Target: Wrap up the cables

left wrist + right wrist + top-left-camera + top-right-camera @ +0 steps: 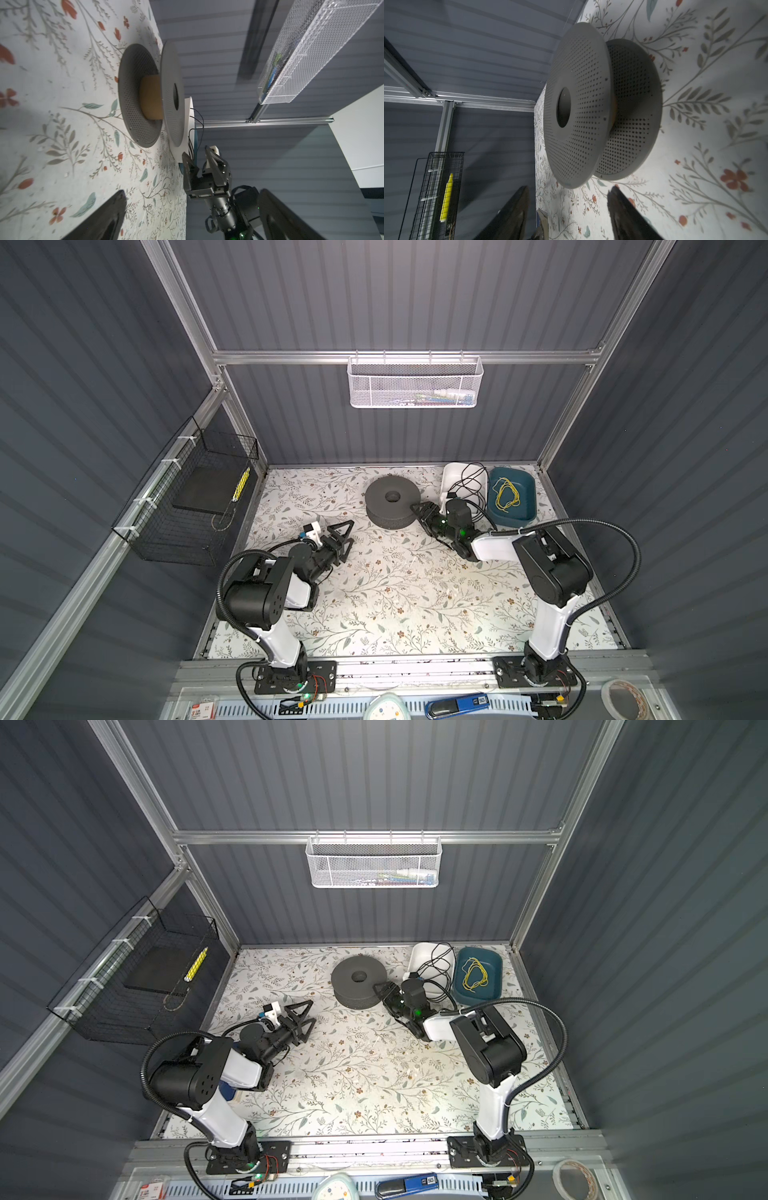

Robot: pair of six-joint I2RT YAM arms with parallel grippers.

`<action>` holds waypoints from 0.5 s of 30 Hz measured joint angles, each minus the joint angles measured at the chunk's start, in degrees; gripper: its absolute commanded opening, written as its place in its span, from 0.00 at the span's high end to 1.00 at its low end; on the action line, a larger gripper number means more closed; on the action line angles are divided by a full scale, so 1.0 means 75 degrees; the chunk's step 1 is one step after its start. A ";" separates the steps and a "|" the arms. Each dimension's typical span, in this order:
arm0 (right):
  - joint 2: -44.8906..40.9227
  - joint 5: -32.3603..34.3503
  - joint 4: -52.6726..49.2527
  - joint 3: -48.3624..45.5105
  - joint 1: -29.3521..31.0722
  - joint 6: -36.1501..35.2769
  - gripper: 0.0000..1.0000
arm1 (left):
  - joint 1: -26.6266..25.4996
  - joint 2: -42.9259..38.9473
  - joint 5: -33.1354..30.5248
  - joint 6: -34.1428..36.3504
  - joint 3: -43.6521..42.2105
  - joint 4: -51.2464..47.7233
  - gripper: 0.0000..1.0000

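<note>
right gripper [420,509] beside spool [388,502], jaws apart, seemingly empty | left gripper [350,536] gaping | risk: reaching for cord [467,483], arm shoves spool

Cable [468,483]: near loops hidden behind right arm [459,516], as is tray [451,472] front. Basket [415,383] contents: too small to identify. Spool [390,499] core: covered by top flange in both top views. Tape roll [623,699]: cut by bottom edge. Yellow item [241,485] in wire cage [166,531]: unidentifiable. Left gripper [350,534] fingers [104,218]: bases cropped in wrist view.
</note>
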 measured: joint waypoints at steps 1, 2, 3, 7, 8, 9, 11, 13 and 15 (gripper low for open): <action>0.0085 0.0029 0.0032 0.0026 0.0000 0.0041 0.38 | 0.0000 -0.0006 0.0000 0.0003 0.0009 0.0023 0.01; 0.0172 0.0041 0.0061 0.0055 0.0000 0.0082 0.38 | 0.0000 -0.0015 0.0000 0.0006 0.0017 0.0023 0.01; 0.0262 0.0055 0.0085 0.0096 0.0000 0.0131 0.38 | 0.0000 -0.0032 0.0000 0.0020 0.0020 0.0006 0.01; 0.0670 0.0076 0.0125 0.0493 -0.0003 0.0309 0.41 | 0.0000 -0.0259 -0.0006 0.0216 0.0047 -0.0309 0.01; 0.0819 0.0073 0.0146 0.0679 -0.0003 0.0364 0.41 | 0.0000 -0.0370 -0.0009 0.0274 0.0058 -0.0437 0.01; 0.0950 0.0070 0.0201 0.0836 -0.0003 0.0428 0.42 | 0.0000 -0.0501 -0.0012 0.0347 0.0070 -0.0574 0.01; 0.1163 0.0055 0.0326 0.1061 -0.0003 0.0554 0.43 | 0.0000 -0.0793 -0.0017 0.0507 0.0102 -0.0863 0.01; 0.1346 0.0050 0.0469 0.1227 -0.0003 0.0662 0.44 | 0.0000 -0.1122 -0.0038 0.0723 0.0157 -0.1247 0.01; 0.1513 0.0026 0.0603 0.1343 -0.0003 0.0734 0.46 | 0.0000 -0.1553 -0.0087 0.1023 0.0201 -0.1786 0.01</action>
